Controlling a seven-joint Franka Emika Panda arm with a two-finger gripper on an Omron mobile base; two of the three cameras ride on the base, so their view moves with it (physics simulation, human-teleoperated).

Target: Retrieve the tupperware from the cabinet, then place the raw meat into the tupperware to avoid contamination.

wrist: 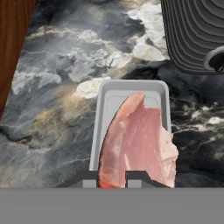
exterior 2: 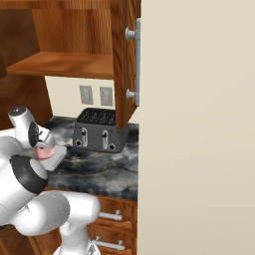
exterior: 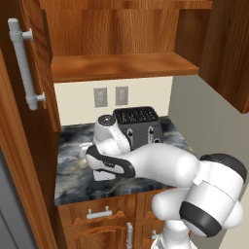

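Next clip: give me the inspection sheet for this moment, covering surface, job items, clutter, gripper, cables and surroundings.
Surface: dark marbled counter.
Job's things: tupperware sits on the counter; raw meat hangs over it, held between the fingertips; cabinet stands open, its visible shelf bare.
Clutter: toaster at the back of the counter.
Grippers: gripper shut on the meat above the container.
Cables: nothing seen.
Surroundings: wall outlets, drawers below the counter, beige panel on the right.

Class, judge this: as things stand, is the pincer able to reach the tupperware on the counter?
Probably yes: the pincer, holding the raw meat, hangs right over the open tupperware, with nothing between.
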